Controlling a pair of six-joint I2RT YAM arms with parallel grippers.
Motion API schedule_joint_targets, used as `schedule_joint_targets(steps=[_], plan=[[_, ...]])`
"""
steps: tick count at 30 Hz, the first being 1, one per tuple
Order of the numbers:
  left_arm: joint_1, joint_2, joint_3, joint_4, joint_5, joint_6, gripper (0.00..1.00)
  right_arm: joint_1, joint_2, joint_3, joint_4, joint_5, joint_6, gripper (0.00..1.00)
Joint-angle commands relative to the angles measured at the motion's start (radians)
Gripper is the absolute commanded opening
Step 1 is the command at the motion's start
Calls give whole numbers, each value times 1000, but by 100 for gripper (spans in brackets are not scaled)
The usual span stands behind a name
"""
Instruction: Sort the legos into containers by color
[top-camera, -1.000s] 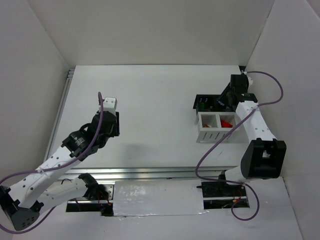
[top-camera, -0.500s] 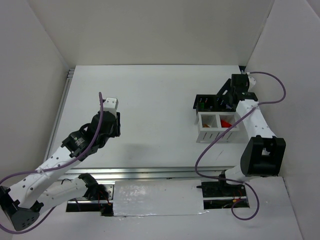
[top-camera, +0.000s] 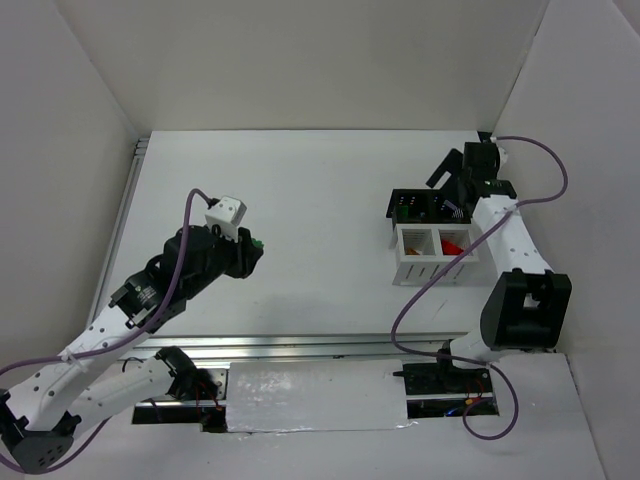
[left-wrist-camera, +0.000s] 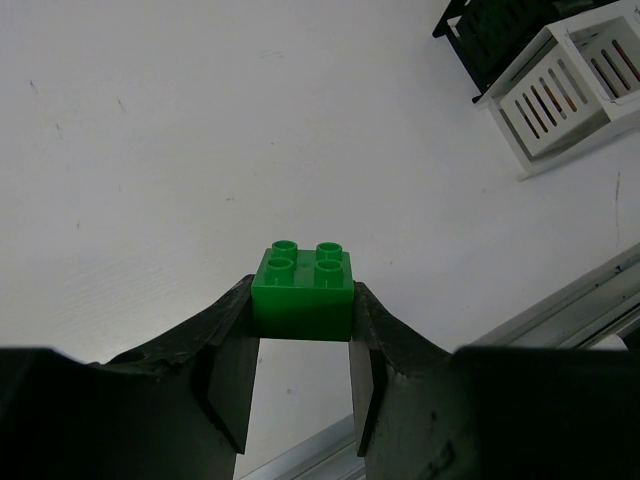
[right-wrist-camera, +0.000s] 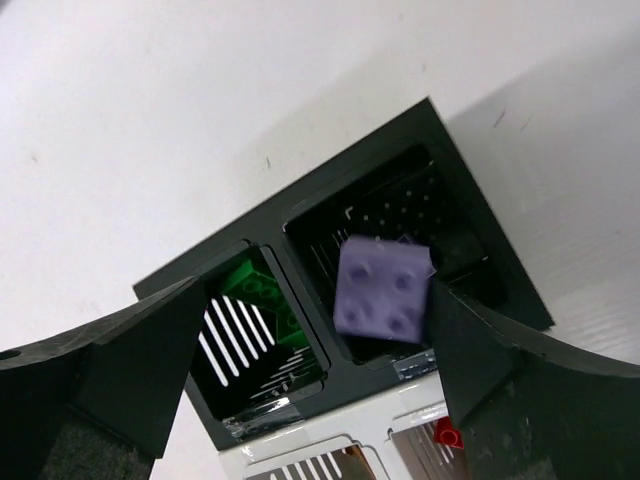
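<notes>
- White table (top-camera: 320, 180): left gripper (left-wrist-camera: 300, 308) pinches a green brick (left-wrist-camera: 302, 290).
- Black bin (top-camera: 395, 205) sits far right, well apart.
- Right gripper (right-wrist-camera: 315, 300) gapes open over it.

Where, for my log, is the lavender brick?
Right wrist view: the lavender brick is inside the open right gripper, above the right-hand cell of the black bin.

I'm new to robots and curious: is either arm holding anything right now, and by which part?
The left jaws pinch a green brick by two opposite side walls. The right jaws stand wide apart; the lavender brick between them is not clamped.
</notes>
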Motion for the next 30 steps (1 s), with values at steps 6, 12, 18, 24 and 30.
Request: schedule_joint_targets(steps=[6,12,18,24,30], plan=[[4,-27,0,64,55,19,0,-1,6,-19,88,-73,-28,53],[4,-35,-5,58,59,21,0,2,8,3,48,-88,-28,69],[7,-20,7,173,245,50,0,168,-171,-80,94,-522,-34,75],[-13,74,-5,499,649,143,0,445,-318,-134,228,-757,110,80],[-215,288,108,453,504,458,0,529,-434,-160,160,-694,135,79]])
